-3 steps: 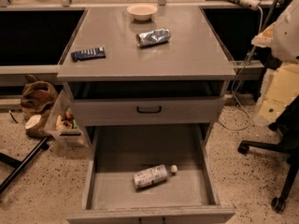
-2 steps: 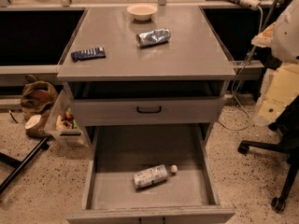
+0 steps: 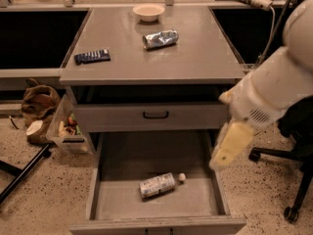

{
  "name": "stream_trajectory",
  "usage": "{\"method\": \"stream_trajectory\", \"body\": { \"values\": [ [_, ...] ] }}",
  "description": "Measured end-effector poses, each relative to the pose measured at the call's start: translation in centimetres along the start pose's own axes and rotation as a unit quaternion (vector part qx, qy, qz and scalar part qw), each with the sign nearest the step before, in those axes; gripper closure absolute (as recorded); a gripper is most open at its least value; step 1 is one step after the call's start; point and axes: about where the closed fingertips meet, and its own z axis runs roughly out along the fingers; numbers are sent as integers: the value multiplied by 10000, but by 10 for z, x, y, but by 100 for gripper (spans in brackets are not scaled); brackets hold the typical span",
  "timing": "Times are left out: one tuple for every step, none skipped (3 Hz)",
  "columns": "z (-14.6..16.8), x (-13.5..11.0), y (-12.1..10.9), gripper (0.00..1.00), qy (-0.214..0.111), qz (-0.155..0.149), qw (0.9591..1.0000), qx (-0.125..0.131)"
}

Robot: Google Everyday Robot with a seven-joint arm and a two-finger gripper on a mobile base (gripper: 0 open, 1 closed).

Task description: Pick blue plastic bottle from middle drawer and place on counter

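The blue plastic bottle (image 3: pixel 157 185) lies on its side on the floor of the open middle drawer (image 3: pixel 132 155), its white cap pointing right. The counter (image 3: pixel 146 58) is the grey cabinet top above. My arm reaches in from the right. Its cream end part, the gripper (image 3: pixel 230 146), hangs over the drawer's right wall, above and to the right of the bottle and not touching it.
On the counter lie a crumpled foil packet (image 3: pixel 160 38), a small bowl (image 3: pixel 148 11) and a dark flat bar (image 3: pixel 92 57). The partly open top drawer with a black handle (image 3: pixel 155 114) sits above the open drawer. A bag (image 3: pixel 38 104) and bin (image 3: pixel 68 131) stand left, a chair base (image 3: pixel 288 155) right.
My arm has swung left and down from the right edge, so its end now hangs over the drawer's right side. The bottle has not moved.
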Motion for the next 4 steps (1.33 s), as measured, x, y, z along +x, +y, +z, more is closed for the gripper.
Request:
{"method": "stream_trajectory", "body": {
  "values": [
    [86,1,20,0,-512,284,9972,-456],
    [95,-5,8,0,-664,336,9970,-228],
    [95,-5,8,0,-665,335,9970,-226],
    [115,-13,8,0,-672,375,9970,-98]
  ]
}}
